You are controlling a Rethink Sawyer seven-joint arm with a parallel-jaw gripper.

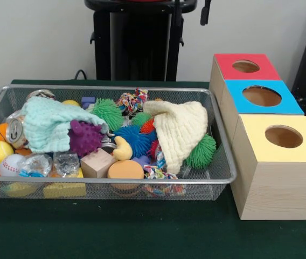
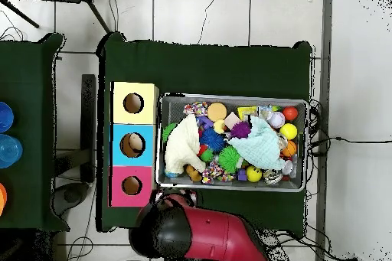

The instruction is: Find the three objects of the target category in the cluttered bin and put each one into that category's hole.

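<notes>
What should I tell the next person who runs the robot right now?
Gripper: seen in both views, at the end of the red arm, drawn back by the base.
Wire bin: still crowded with spiky balls, smooth balls, blocks, a rope toy, a mint cloth and a cream cloth covering some things.
Boxes beside the bin: red, blue, yellow, one hole each. Something pale shows inside the blue hole in the overhead view; otherwise nothing seems sorted.
Left: find all three targets, drop them in.
</notes>
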